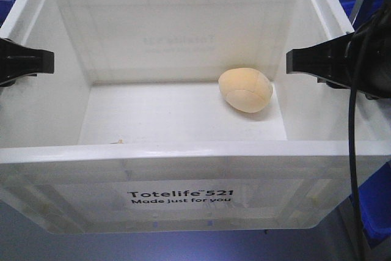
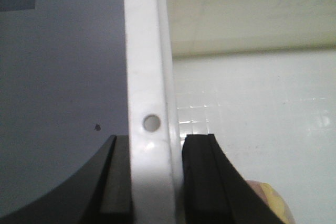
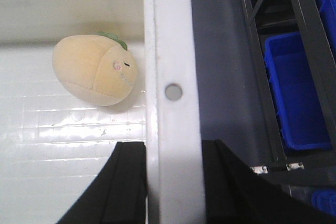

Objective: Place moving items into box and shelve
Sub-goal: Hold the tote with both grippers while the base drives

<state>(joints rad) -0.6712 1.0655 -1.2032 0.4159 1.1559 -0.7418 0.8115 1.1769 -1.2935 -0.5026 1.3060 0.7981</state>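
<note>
Since each side rim sits pinched between narrow jaws, the white box point(image 1: 195, 151) is gripped by the left gripper point(image 2: 156, 139) and the right gripper point(image 3: 173, 144). Beyond the right rim stand at least two blue bins point(image 3: 294, 93). One plush toy point(image 1: 246, 90) lies on the box floor near the right wall, clear of both jaws. A yellowish patch point(image 2: 270, 203) may be a second.
</note>
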